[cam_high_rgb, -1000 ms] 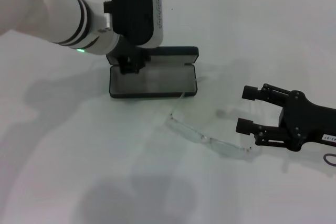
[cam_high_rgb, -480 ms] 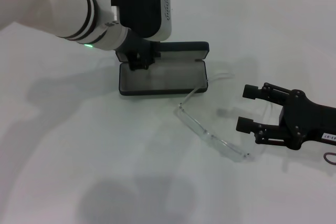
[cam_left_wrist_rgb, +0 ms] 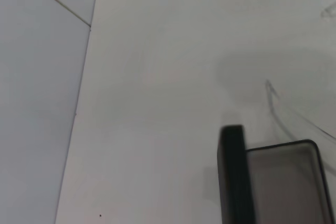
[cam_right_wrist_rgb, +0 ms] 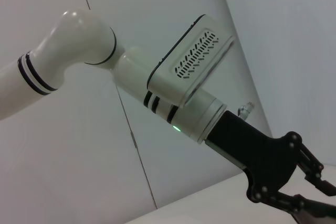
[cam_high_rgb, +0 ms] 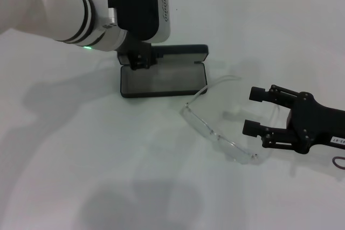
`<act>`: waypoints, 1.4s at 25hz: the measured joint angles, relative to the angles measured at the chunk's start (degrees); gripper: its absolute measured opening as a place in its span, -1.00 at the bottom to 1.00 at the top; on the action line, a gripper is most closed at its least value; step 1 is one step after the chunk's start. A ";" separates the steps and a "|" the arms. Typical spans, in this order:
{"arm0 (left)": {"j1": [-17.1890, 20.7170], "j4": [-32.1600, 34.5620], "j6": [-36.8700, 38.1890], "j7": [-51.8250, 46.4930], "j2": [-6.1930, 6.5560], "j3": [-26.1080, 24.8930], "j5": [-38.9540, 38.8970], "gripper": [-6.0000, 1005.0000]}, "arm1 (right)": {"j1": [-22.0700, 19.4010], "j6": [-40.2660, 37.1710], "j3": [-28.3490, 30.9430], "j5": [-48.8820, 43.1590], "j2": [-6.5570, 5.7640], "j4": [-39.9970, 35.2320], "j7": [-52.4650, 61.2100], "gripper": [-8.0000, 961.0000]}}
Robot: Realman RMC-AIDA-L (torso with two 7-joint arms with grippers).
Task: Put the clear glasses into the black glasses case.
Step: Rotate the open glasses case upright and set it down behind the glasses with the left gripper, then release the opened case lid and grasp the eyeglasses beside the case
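A: In the head view, what is on the white table?

B: The slim rectangular black glasses case lies open, its grey lining up and its lid standing at the far side. The fully transparent clear glasses lie on the table just beside the case, toward the robot's right. One thin arm reaches near the case's right corner, but I cannot tell if it touches.

A: And the grippers?

B: The left gripper is down at the case's far left corner, at the hinge side. Its fingers are partly open. The right gripper hangs above the table beside the glasses' right end, fingers spread apart, holding nothing.

A: The left wrist view?

B: It shows one end of the open black glasses case, with the clear glasses faint beside it.

A: The right wrist view?

B: Only the left arm, with the left gripper at the picture's edge.
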 joint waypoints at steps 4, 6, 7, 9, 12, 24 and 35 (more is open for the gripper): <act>0.21 0.14 0.00 0.07 0.00 -0.08 -0.44 -0.31 | -0.09 -0.07 0.00 0.00 0.00 0.01 0.00 0.76; 0.30 0.32 0.01 0.11 0.00 -0.08 -0.49 -0.29 | -0.09 -0.12 -0.03 0.00 0.00 0.15 0.00 0.76; 0.55 0.76 -0.04 0.12 -0.01 -0.18 -0.94 -0.27 | -0.08 -0.15 -0.05 0.00 0.00 0.20 0.00 0.76; 1.24 1.77 -0.17 0.46 -0.01 -1.68 -4.13 -0.25 | -0.09 -0.21 -0.04 0.00 0.01 0.22 0.00 0.76; 2.62 3.17 0.16 2.69 0.11 -6.13 -11.78 -0.21 | -0.30 -0.29 0.00 0.00 0.00 0.26 0.00 0.76; 12.96 -7.66 16.85 23.89 0.14 -28.76 -62.61 0.05 | -0.51 -0.31 0.00 -0.01 -0.09 0.45 0.00 0.76; 22.22 -21.70 30.19 34.80 0.13 -33.05 -71.98 0.78 | -0.04 -0.46 0.43 -0.71 -1.19 -7.47 12.07 0.76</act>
